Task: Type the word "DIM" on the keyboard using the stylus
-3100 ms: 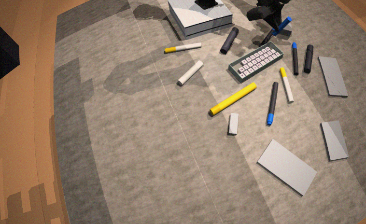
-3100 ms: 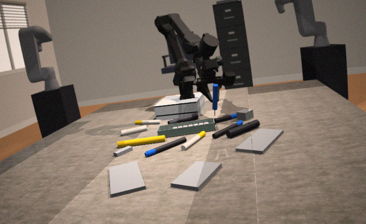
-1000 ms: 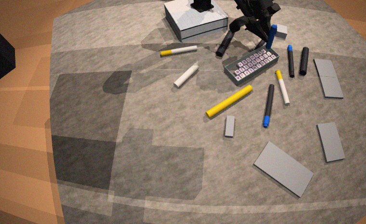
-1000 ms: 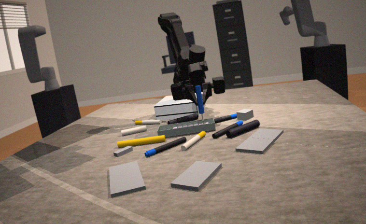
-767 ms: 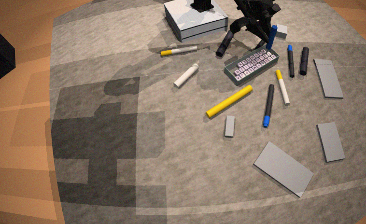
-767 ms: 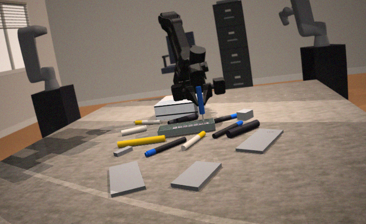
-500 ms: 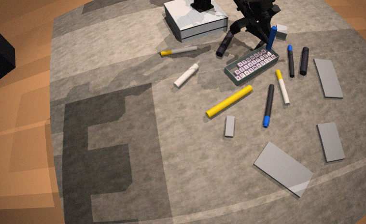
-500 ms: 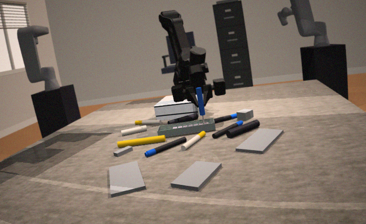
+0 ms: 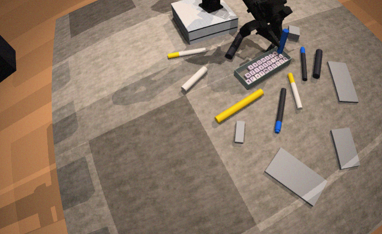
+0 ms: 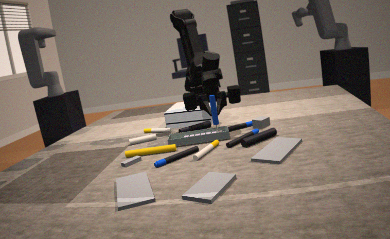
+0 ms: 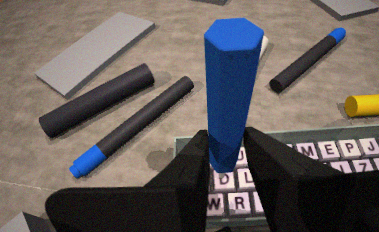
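The blue stylus [image 9: 284,37] [image 10: 213,109] [image 11: 233,75] stands nearly upright in my gripper [image 9: 279,47] [image 10: 215,114] [image 11: 225,136], which is shut on its lower part. The keyboard [image 9: 269,73] [image 10: 199,140] [image 11: 333,133] is a green-grey tray with white lettered keys. The stylus is over the keyboard's right end in the exterior view, near the D key [image 11: 224,181] in the wrist view. Its thin tip shows in the exterior view, low at the keyboard; contact with a key cannot be told. The fingers hide several keys in the wrist view.
Black and blue pens [image 9: 304,65] [image 9: 280,107], a thick black rod [image 9: 317,63] and a yellow-white pen [image 9: 295,93] lie near the keyboard. A yellow rod [image 9: 239,106] lies in front. A grey block [image 9: 294,33] is beside the gripper, and a black rod [image 9: 234,48] lies behind the keyboard.
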Robot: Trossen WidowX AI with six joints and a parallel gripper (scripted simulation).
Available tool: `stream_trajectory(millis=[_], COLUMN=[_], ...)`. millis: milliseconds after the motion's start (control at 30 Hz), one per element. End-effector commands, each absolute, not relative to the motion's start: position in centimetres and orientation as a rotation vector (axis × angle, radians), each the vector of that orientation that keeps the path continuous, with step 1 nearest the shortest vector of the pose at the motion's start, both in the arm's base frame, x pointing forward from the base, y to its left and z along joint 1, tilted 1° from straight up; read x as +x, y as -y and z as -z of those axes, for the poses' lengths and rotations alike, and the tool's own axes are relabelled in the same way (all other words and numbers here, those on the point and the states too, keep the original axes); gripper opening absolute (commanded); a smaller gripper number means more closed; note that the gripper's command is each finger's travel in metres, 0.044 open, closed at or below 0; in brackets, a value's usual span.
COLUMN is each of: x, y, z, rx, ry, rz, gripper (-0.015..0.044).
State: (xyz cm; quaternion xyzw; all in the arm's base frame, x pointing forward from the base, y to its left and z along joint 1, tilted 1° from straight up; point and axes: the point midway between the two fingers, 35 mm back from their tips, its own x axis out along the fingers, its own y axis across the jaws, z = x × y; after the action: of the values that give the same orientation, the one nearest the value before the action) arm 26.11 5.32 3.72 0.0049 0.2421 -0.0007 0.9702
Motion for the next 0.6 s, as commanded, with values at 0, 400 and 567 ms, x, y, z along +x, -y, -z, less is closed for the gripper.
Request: stream_trajectory(millis=[0,400,567], x=[26.0,26.0,26.0], y=[-5.19,-5.19,-5.19], z=[-3.43,-3.06,-3.19], rx=[0.012,0.012,0.012], ry=[-0.491,-0.492,-0.492], rz=[0.008,0.008,0.008], gripper=[0.0081,0.0081,0.0081])
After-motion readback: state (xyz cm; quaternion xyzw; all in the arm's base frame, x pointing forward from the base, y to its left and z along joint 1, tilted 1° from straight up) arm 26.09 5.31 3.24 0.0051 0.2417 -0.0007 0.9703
